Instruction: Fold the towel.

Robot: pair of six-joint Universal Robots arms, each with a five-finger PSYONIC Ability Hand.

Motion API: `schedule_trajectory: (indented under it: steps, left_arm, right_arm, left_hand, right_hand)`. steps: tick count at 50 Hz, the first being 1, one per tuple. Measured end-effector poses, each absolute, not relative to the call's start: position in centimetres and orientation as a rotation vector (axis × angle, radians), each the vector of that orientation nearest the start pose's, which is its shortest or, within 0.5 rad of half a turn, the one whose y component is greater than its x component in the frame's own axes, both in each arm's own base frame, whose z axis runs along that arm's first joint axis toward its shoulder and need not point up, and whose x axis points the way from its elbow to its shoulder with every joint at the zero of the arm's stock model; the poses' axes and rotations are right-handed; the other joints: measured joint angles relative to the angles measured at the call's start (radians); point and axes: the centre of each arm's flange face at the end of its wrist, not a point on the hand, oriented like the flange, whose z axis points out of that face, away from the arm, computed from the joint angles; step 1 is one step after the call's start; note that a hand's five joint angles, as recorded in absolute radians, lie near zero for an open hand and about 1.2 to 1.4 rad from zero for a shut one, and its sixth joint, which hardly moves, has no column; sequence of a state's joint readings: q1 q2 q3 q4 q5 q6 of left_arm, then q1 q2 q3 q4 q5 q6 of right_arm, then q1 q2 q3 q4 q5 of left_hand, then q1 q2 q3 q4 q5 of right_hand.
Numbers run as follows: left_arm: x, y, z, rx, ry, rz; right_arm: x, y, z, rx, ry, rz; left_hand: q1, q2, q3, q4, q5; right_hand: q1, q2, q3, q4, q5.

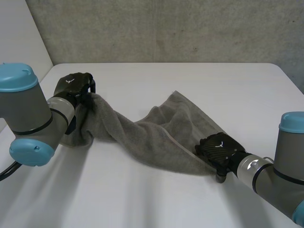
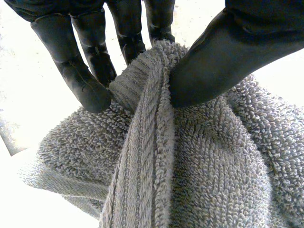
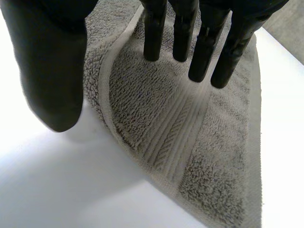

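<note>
Left arm (image 1: 28, 116), grey with light-blue caps, lies nearest the head camera and ends in the left hand (image 1: 73, 88).
- State of left hand: closed on cloth. In its wrist view the fingers (image 2: 80, 76) stand on one side of a bunched, ribbed hem. The thumb (image 2: 228, 57) presses on the other side, so the hem is pinched between them.
- Below the palm the cloth hangs in a thick gather.

Right arm (image 1: 280, 166), same make, ends in the right hand (image 1: 218, 148).
- Position: palm down at the corner of the cloth nearest to it.
- State of right hand: open, holding nothing. In its wrist view its fingers (image 3: 154, 28) are straight and a little apart over the banded end of the cloth.
- Its thumb (image 3: 52, 71) is held well to the side, beyond the cloth's edge and over bare table.
- Whether the fingertips touch the pile cannot be told.

Towel (image 1: 156, 135), one item, grey terry with a woven band and a flat hem.
- One end is gathered in the left hand.
- From there it slopes down, rumpled, and spreads onto the table towards the right hand.
- Between the two hands it is folded over itself and twisted.

Table (image 1: 166, 199), white, bears the towel's spread end beneath and beside the right hand.
</note>
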State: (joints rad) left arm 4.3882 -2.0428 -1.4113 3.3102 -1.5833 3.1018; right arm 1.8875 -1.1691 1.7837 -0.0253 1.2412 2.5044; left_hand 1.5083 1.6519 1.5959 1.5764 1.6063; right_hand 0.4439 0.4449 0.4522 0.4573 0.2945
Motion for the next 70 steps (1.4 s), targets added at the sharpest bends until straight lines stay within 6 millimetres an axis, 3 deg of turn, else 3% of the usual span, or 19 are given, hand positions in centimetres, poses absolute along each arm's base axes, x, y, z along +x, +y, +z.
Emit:
schedule_trajectory:
  steps: [12, 20, 30, 36, 38, 43, 47, 50, 53, 57, 62, 66, 70]
  left_arm:
    - [-24.9, -33.0, 20.4, 0.354, 2.546, -2.181]
    - [-24.9, -33.0, 20.4, 0.354, 2.546, -2.181]
    - [-25.0, -33.4, 21.5, 0.349, 2.507, -2.23]
    - [-25.3, -35.2, 25.1, 0.326, 2.367, -2.394]
    - [-25.5, -36.3, 27.5, 0.306, 2.274, -2.496]
    - [-26.0, -37.4, 31.8, 0.267, 2.093, -2.69]
    - [-25.9, -37.4, 34.4, 0.228, 1.964, -2.82]
    - [-25.5, -36.9, 35.5, 0.2, 1.9, -2.88]
    - [-24.8, -36.6, 34.6, 0.191, 1.925, -2.857]
    - [-23.9, -36.2, 31.3, 0.206, 2.065, -2.727]
    - [-23.0, -34.9, 26.0, 0.262, 2.309, -2.479]
    - [-22.3, -32.3, 20.5, 0.392, 2.521, -2.174]
    - [-21.4, -29.9, 16.9, 0.529, 2.601, -1.942]
  right_arm:
    - [24.9, -23.4, 12.9, -1.351, 2.217, -1.47]
    - [25.1, -23.7, 13.0, -1.318, 2.215, -1.482]
    - [25.8, -25.8, 15.1, -1.216, 2.182, -1.568]
    - [26.7, -29.8, 19.8, -1.142, 2.078, -1.813]
    - [27.2, -32.6, 23.7, -1.083, 1.99, -2.02]
    - [27.7, -35.9, 30.1, -0.95, 1.779, -2.37]
    - [28.4, -36.2, 33.2, -0.879, 1.614, -2.53]
    - [29.2, -35.4, 34.1, -0.865, 1.532, -2.57]
    - [29.9, -34.3, 33.4, -0.904, 1.542, -2.527]
    - [30.4, -32.9, 30.4, -1.033, 1.669, -2.367]
    - [30.6, -31.4, 25.2, -1.244, 1.885, -2.082]
    - [29.8, -29.9, 20.2, -1.43, 2.083, -1.786]
    - [28.9, -28.9, 17.5, -1.512, 2.187, -1.614]
  left_hand:
    - [0.0, 0.0, 0.0, 0.0, 0.0]
    - [0.0, 0.0, 0.0, 0.0, 0.0]
    - [0.0, 0.0, 0.0, 0.0, 0.0]
    - [0.0, 0.0, 0.0, 0.0, 0.0]
    - [0.0, 0.0, 0.0, 0.0, 0.0]
    - [0.0, 0.0, 0.0, 0.0, 0.0]
    - [0.0, 0.0, 0.0, 0.0, 0.0]
    - [0.0, 0.0, 0.0, 0.0, 0.0]
    - [0.0, 0.0, 0.0, 0.0, 0.0]
    - [0.0, 0.0, -0.001, 0.0, 0.0]
    - [0.0, 0.0, -0.001, 0.0, 0.0]
    - [0.0, 0.0, -0.001, 0.0, 0.0]
    - [0.0, 0.0, -0.001, 0.0, 0.0]
  right_hand:
    - [0.309, 0.309, 0.302, 0.295, 0.283]
    - [0.858, 0.841, 0.825, 0.826, 0.826]
    - [0.888, 0.873, 0.884, 0.883, 0.874]
    - [0.889, 0.873, 0.888, 0.883, 0.874]
    - [0.889, 0.873, 0.888, 0.883, 0.874]
    - [0.889, 0.873, 0.889, 0.883, 0.874]
    - [0.891, 0.873, 0.889, 0.883, 0.874]
    - [0.891, 0.873, 0.889, 0.883, 0.874]
    - [0.891, 0.873, 0.89, 0.883, 0.874]
    - [0.891, 0.873, 0.89, 0.883, 0.874]
    - [0.891, 0.873, 0.892, 0.883, 0.874]
    - [0.892, 0.873, 0.892, 0.883, 0.874]
    - [0.892, 0.873, 0.892, 0.883, 0.874]
